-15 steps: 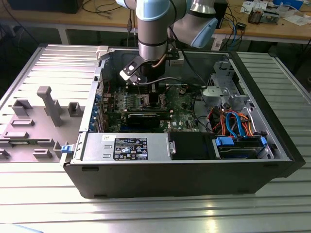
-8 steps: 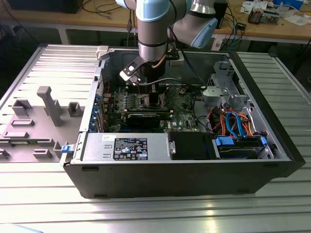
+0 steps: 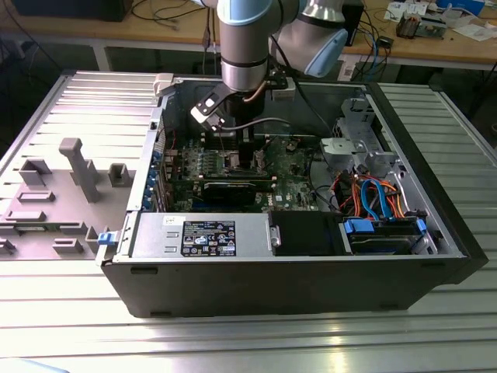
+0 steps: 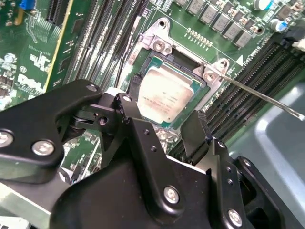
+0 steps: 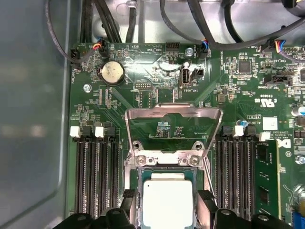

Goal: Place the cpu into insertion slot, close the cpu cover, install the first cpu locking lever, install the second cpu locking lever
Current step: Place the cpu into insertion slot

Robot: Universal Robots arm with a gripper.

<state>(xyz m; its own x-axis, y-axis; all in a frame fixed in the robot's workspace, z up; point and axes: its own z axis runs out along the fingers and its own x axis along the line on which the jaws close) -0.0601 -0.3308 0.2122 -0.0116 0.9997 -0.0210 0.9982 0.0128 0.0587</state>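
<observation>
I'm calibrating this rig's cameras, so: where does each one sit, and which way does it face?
Exterior view: off the arm, raised, looking obliquely down into the open computer case; the arm reaches in.
First wrist view: on the wrist, looking straight down on the green board and the open cpu cover; the tool shows.
Second wrist view: on the wrist, tilted, looking past the tool's black linkage at the board.
Shared: both wrist views show the cpu in the insertion slot under the tool.

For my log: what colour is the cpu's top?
The cpu is silvery-grey, clearest in the first wrist view.
</observation>
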